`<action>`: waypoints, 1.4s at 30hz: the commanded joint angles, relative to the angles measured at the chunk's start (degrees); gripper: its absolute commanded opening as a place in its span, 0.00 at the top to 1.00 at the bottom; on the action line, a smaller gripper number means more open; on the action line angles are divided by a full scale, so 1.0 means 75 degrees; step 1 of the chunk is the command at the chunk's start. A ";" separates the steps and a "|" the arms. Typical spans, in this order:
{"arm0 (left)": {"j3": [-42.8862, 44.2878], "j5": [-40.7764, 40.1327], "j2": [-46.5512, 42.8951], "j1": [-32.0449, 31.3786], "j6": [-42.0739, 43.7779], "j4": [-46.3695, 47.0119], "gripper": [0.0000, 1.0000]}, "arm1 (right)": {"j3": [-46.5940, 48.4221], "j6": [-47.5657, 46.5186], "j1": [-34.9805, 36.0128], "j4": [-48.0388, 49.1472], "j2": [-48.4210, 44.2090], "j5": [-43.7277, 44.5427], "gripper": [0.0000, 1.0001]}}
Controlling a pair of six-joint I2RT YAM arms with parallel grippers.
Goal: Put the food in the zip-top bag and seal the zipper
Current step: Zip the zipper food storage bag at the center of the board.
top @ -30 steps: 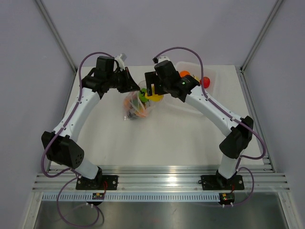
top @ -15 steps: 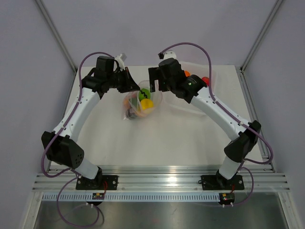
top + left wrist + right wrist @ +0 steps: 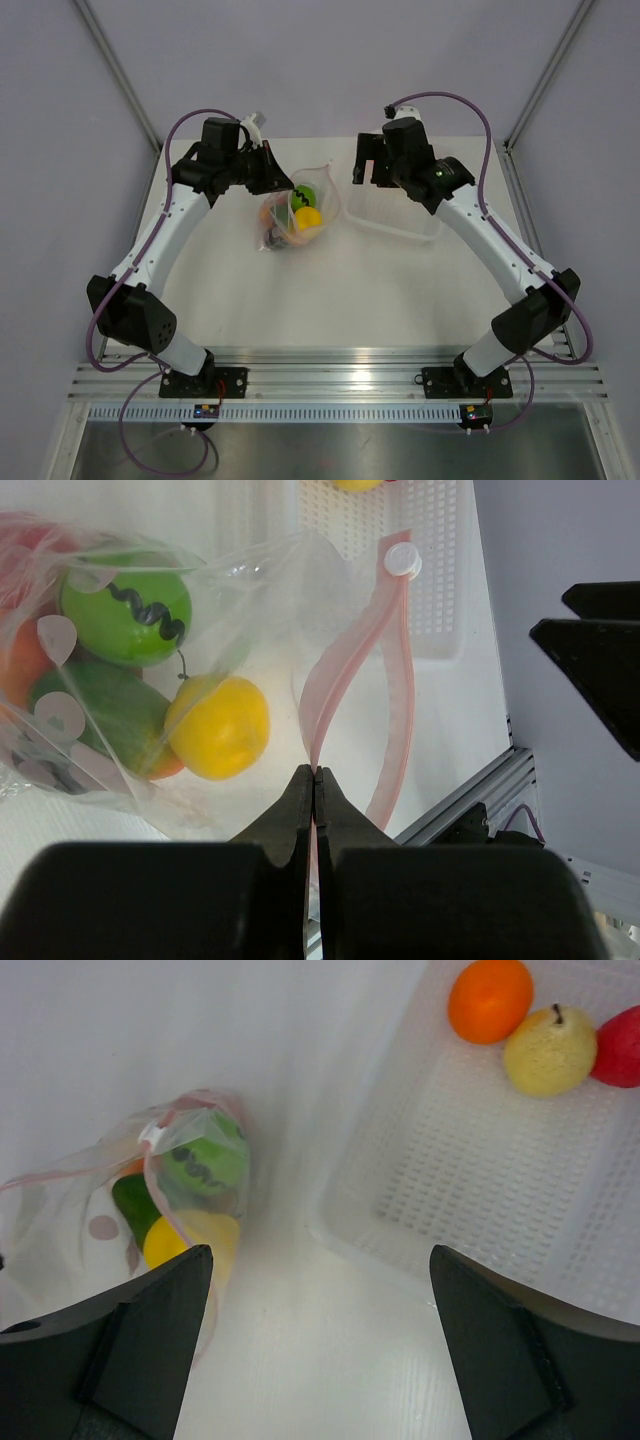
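Left hand (image 3: 315, 780) clamps the pink zipper strip (image 3: 392, 670) of the clear crinkly bag (image 3: 262, 588); right hand (image 3: 320, 1260), fingers spread and empty, hovers over the translucent white tray (image 3: 470, 1200).

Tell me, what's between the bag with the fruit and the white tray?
Nothing. Only a bare strip of white table separates the bag from the tray. The right wrist view shows it best.
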 commanded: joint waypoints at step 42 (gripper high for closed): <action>-0.1204 0.0398 -0.0973 -0.0230 0.0271 0.0522 1.00 | -0.1758 0.1757 0.0141 0.2428 -0.0361 -0.2419 0.21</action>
